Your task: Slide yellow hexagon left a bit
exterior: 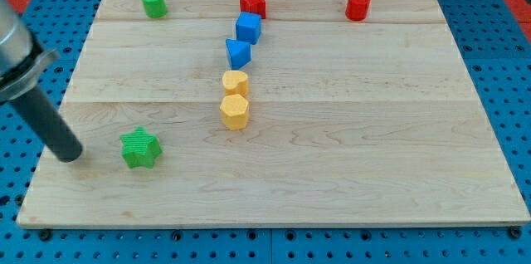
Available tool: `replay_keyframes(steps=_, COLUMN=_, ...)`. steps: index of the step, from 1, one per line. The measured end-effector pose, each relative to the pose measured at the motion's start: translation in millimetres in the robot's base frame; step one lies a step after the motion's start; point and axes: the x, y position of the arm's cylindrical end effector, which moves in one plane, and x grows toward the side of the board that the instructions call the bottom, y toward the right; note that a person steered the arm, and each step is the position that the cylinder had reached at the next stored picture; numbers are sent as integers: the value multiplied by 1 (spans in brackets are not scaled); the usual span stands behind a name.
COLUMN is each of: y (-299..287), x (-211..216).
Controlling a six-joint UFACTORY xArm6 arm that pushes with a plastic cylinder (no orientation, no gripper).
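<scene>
The yellow hexagon [235,111] sits a little left of the board's middle, touching a second yellow block [236,82] just above it. My tip [71,155] rests on the board at the view's left, far left of the yellow hexagon and just left of the green star [139,149]. The rod slants up to the view's upper left.
A blue block [238,52] and a blue cube [248,27] stand in a line above the yellow blocks. A red star [253,2], a red cylinder [358,5] and a green cylinder [153,2] stand along the top edge of the wooden board [373,131].
</scene>
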Motion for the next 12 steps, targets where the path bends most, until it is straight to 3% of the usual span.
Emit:
replay_keyframes(steps=2, y=118, x=7)
replay_keyframes(steps=6, y=208, x=56)
replay_keyframes(steps=7, y=255, x=37)
replay_keyframes(steps=8, y=246, x=-9)
replay_keyframes(steps=9, y=199, x=-33)
replay_keyframes(steps=12, y=216, x=-51)
